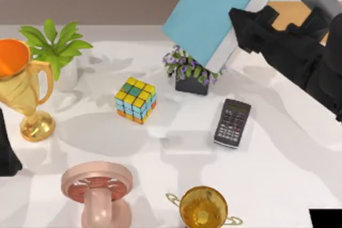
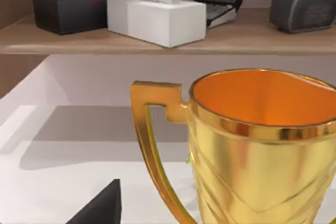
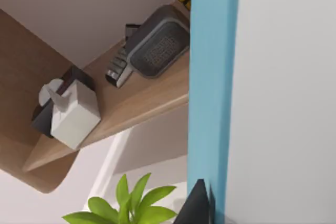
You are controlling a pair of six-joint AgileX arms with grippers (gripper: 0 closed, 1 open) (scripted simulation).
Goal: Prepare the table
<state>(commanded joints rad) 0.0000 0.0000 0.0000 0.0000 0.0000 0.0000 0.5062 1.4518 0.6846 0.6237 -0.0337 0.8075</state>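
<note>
Your right gripper (image 1: 239,31) is clamped on the blue book (image 1: 216,12), holding it tilted in the air above the table's (image 1: 278,174) far edge, right of centre. The book's lower corner hangs just over the small purple-flowered plant (image 1: 188,70) in its dark pot. The step in hand looks like carrying the book off the table toward the wooden shelf (image 3: 131,106) beyond the far edge.

To do it well, lift before you travel, so the low corner clears the flowers. Keep the grip firm; the book is broad and held near one edge, so it may swing or slip if you turn the wrist fast. The shelf already carries a white tissue box (image 3: 76,114), a dark box, a calculator and a grey speaker, so pick a free stretch before you lower.

Your left gripper (image 2: 97,208) waits at the table's left edge beside the tall gold trophy (image 1: 24,86); I cannot tell how its fingers stand. The cube (image 1: 135,100), the calculator (image 1: 233,123) and the second trophy (image 1: 203,207) sit well apart from the book's path.
</note>
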